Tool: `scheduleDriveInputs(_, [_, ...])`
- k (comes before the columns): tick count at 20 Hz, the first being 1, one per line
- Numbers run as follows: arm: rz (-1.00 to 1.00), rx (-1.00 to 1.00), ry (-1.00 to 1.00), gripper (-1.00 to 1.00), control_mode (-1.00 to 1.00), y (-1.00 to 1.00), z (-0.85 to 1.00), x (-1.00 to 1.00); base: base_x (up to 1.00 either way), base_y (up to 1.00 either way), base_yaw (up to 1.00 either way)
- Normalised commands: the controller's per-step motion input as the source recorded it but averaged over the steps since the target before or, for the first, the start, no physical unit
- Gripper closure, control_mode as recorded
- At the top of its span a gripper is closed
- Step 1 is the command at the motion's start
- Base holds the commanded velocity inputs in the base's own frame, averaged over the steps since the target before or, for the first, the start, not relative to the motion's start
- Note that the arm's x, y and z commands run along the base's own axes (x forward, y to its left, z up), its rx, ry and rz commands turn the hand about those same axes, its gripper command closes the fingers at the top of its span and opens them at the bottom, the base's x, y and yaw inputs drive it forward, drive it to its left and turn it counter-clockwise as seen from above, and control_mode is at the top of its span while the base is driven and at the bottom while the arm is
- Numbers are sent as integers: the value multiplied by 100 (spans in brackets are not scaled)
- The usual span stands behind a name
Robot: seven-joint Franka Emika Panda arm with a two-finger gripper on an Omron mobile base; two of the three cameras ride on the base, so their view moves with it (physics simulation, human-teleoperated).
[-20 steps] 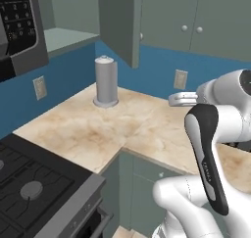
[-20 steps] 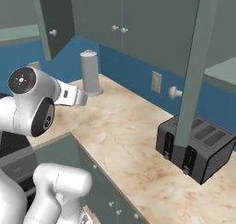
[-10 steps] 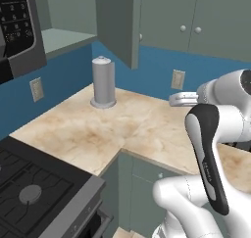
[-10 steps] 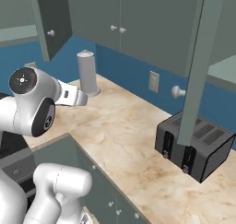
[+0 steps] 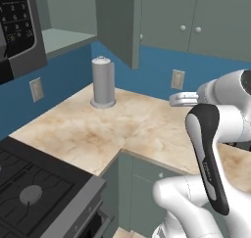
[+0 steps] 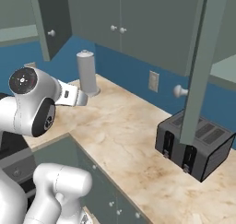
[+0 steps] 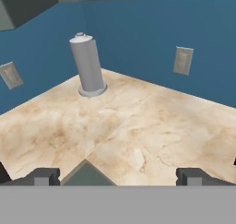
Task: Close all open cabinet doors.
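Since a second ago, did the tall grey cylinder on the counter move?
No. The tall grey cylinder stands in the same corner spot, just left of the open grey-green cabinet door; the whole picture shifted slightly with the camera.

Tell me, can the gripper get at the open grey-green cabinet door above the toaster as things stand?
Probably yes. The open grey-green cabinet door swings out over the black toaster with bare counter before it, while the gripper, open, hangs low over the marble counter's corner.
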Motion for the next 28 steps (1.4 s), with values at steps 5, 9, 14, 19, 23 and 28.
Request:
scheduleDriveInputs(5, [0,0,0,-100,100,0,0,0,16,28,-2])
scheduleDriveInputs(9, [0,0,0,-100,100,0,0,0,13,17,0])
scheduleDriveInputs(14, [0,0,0,-100,100,0,0,0,0,0,0])
scheduleDriveInputs(19, [0,0,0,-100,100,0,0,0,0,0,0])
scheduleDriveInputs(23, [0,0,0,-100,100,0,0,0,0,0,0])
scheduleDriveInputs(28, [0,0,0,-100,-100,0,0,0,0,0,0])
